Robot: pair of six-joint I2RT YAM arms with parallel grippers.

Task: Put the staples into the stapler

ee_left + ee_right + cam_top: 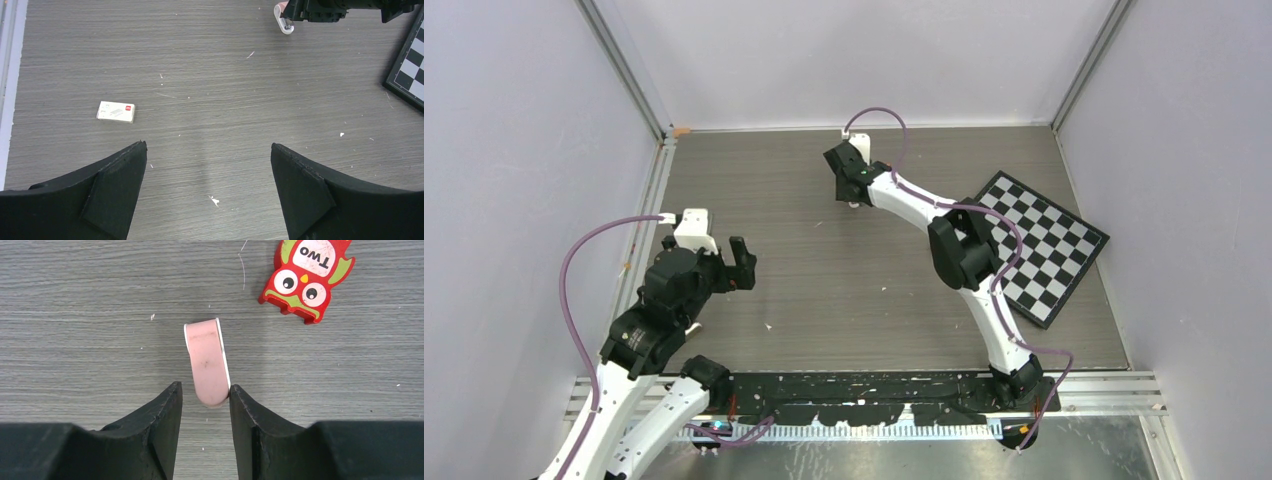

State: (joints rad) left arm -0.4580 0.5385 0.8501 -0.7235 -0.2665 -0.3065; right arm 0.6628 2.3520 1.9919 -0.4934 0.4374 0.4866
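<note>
A stapler and a box of staples show in the views. My right gripper (pixel 204 387) is low over the far middle of the table (pixel 856 196). Its jaws stand part-open around the near end of the short pink-and-white stapler (pixel 207 360) lying flat; the right finger (pixel 245 410) touches its white edge, and the left finger (pixel 162 412) stands a little apart from it. That stapler also shows in the left wrist view (pixel 285 24). My left gripper (pixel 209 150) is wide open and empty above bare table at the left (pixel 744 266).
A small white-and-red box of staples lies ahead and left of the left gripper. A red owl block marked "Two" (pixel 305 277) lies just beyond and right of the pink stapler. A black-and-white checkerboard (pixel 1039 245) lies at the right. Walls enclose the table.
</note>
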